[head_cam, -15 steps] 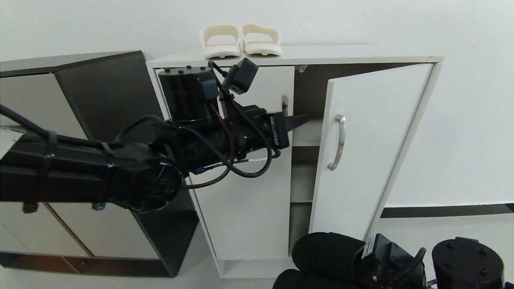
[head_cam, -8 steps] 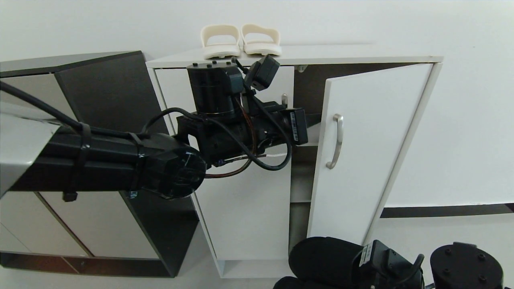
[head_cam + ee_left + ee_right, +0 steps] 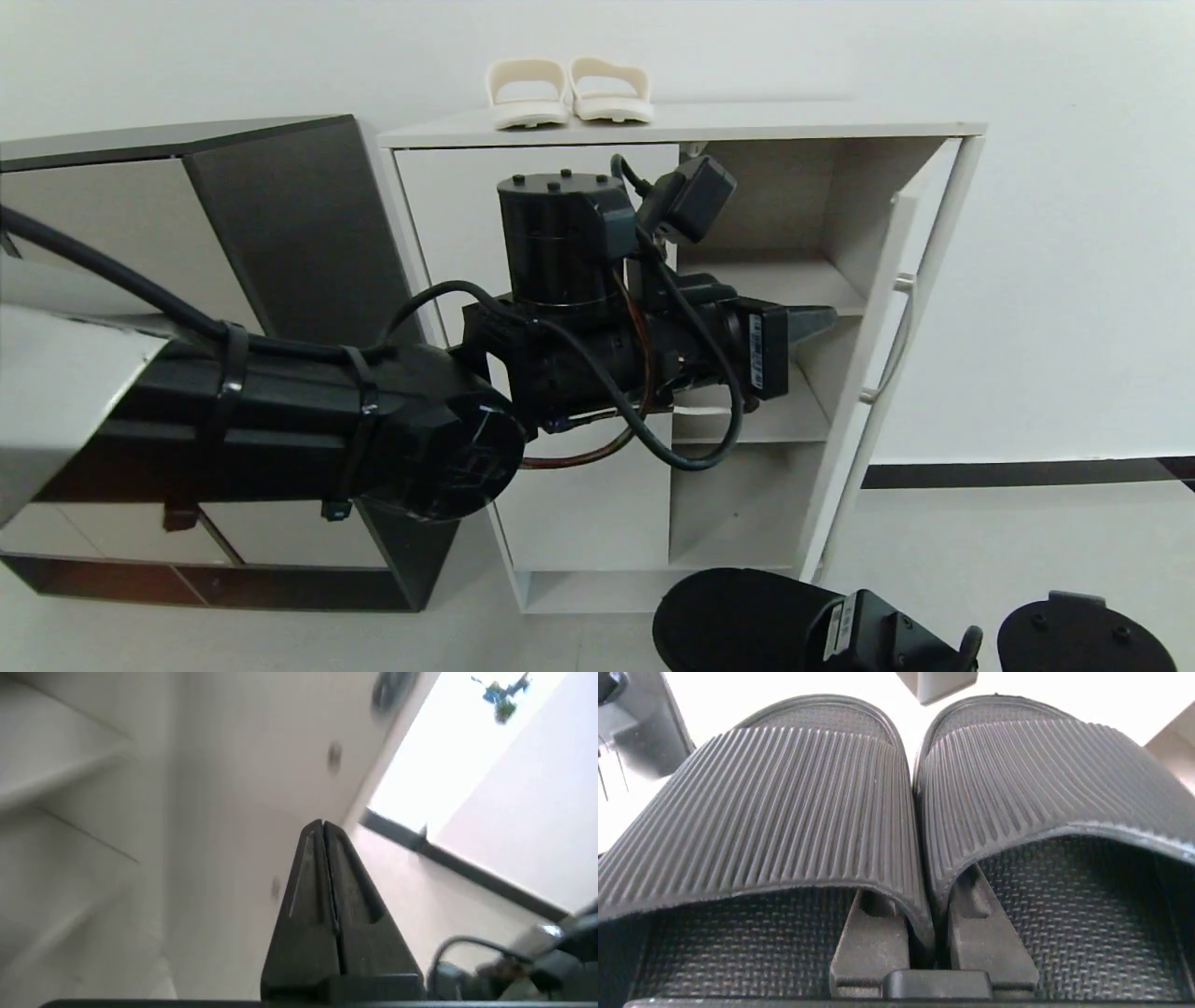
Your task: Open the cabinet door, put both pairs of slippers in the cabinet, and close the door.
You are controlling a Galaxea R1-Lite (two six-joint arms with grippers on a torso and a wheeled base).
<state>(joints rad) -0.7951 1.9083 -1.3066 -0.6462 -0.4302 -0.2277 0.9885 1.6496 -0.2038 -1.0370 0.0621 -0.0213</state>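
Left claw [image 3: 822, 322] clenched at open white cabinet [image 3: 747, 119], white wall [image 3: 1074, 280] behind. Right claw [image 3: 934, 943] grasps ribbed black slippers [image 3: 785, 812]; cream pair [image 3: 569, 93] at 12 o'clock.

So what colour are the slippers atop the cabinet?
Cream; the slippers show best in the head view.

White wooden cabinet [image 3: 794, 117], right of centre, stands open, door [image 3: 850, 420] edge-on beside it; black left gripper [image 3: 823, 320] blocks the middle shelf.

Left claw [image 3: 822, 321] closed, arm outstretched; right claw [image 3: 926, 935] clamped.
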